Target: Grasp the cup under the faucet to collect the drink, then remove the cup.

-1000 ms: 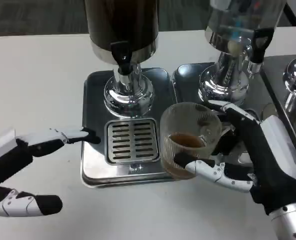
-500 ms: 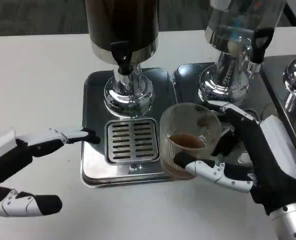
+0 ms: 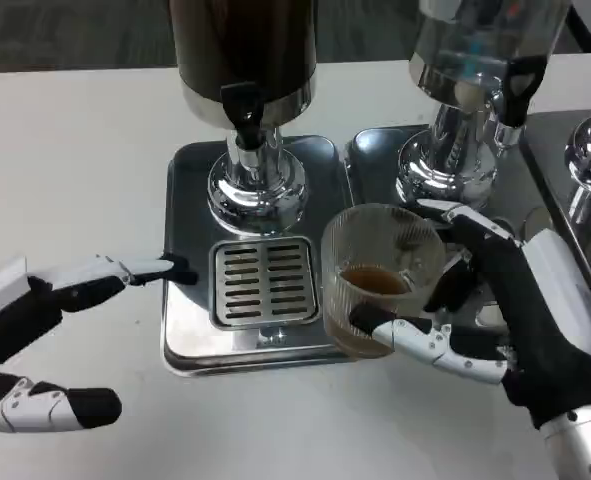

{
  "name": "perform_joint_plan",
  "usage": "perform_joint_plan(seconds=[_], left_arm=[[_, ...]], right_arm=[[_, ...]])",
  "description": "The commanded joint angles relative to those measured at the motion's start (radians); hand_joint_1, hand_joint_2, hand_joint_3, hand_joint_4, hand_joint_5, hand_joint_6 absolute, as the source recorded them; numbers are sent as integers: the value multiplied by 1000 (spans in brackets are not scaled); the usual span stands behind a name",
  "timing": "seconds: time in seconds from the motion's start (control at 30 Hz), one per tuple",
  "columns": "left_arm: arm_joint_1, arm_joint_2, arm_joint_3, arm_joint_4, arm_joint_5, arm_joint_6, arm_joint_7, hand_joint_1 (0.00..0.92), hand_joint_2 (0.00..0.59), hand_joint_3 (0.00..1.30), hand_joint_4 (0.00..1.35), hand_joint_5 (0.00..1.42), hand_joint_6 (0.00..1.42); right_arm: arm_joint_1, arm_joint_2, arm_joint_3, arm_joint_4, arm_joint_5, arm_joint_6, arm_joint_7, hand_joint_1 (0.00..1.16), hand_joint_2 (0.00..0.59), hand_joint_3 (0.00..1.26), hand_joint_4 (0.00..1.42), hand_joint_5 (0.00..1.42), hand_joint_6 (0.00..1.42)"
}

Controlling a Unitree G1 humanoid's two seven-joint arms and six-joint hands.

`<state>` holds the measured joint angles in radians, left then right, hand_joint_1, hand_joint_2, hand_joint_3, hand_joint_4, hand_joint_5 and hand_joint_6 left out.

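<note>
I had the right hand [image 3: 505,320] wrapped around the ribbed glass cup [image 3: 380,275], one finger curled across its lower front and others reaching round its far side near the rim. The cup was held at the right edge of the steel drip tray [image 3: 190,330], just beside the slotted grate [image 3: 265,282] and off to the right of the black faucet [image 3: 243,105]. A shallow pool of brown drink lay in its bottom. Whether the cup's base rested on the tray edge or hung a little above it, I could not tell.

The dark dispenser [image 3: 243,45] rose on its chrome pedestal [image 3: 257,190] behind the grate. A second, clear dispenser [image 3: 475,50] stood to the right on its own tray [image 3: 370,160], behind the cup.

My left hand [image 3: 45,340] lay over the white table [image 3: 75,150] to the left of the drip tray, holding nothing, fingers apart; one black fingertip [image 3: 180,270] reached the tray's left edge.
</note>
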<state>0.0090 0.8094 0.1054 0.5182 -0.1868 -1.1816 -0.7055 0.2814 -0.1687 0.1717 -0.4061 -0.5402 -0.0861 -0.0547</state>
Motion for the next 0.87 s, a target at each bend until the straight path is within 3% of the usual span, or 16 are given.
perform_joint_plan(seconds=[0.03, 0.87], left_arm=[[13, 19, 8, -13, -8, 5, 4, 0, 104, 228, 124, 141, 255], [14, 20, 10, -21, -11, 9, 3, 0, 104, 228, 124, 141, 255]], right_arm=[[-6, 6, -7, -39, 20, -25, -7, 875, 185, 571, 680, 834, 839], [-11, 5, -14, -42, 26, -26, -11, 882, 176, 585, 686, 834, 863]])
